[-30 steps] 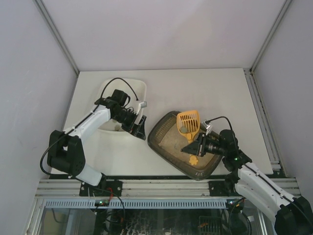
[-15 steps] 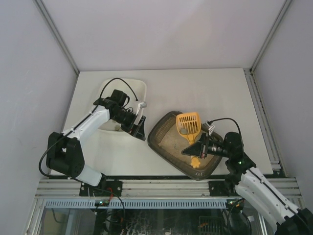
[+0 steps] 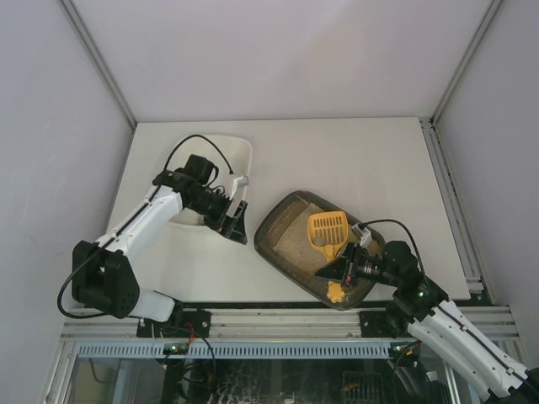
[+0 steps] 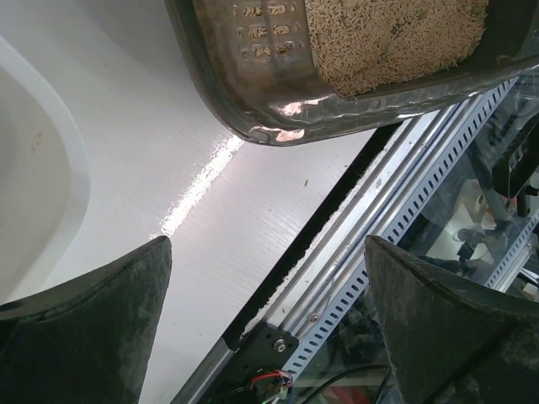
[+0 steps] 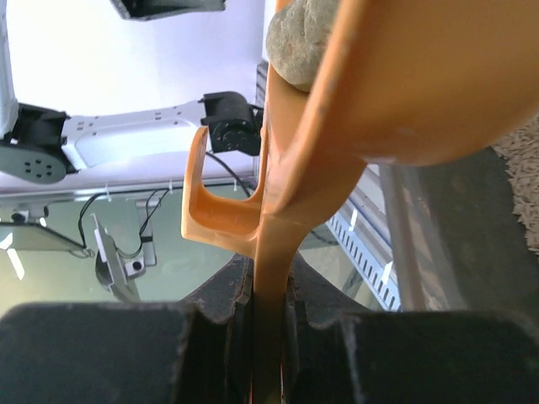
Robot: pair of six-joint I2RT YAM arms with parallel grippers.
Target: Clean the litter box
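Note:
The litter box (image 3: 266, 232), a dark tray of tan litter, lies at the near right of the table; its rim (image 4: 278, 118) fills the top of the left wrist view. My right gripper (image 3: 337, 269) (image 5: 269, 337) is shut on the handle of an orange slotted scoop (image 3: 328, 231) (image 5: 278, 244), which it holds over the litter. A grey clump (image 5: 296, 40) lies in the scoop's bowl. Left of the box, my left gripper (image 3: 237, 220) (image 4: 268, 252) hovers over bare table, open and holding nothing.
A white tray (image 3: 240, 150) sits at the back left, partly under the left arm; its rim (image 4: 59, 168) shows in the left wrist view. The slotted metal rail (image 3: 253, 318) runs along the near table edge, close to the litter box.
My right gripper has drawn back toward the near edge, pulling the scoop along over the litter. The left arm has shifted slightly left, its gripper still open.

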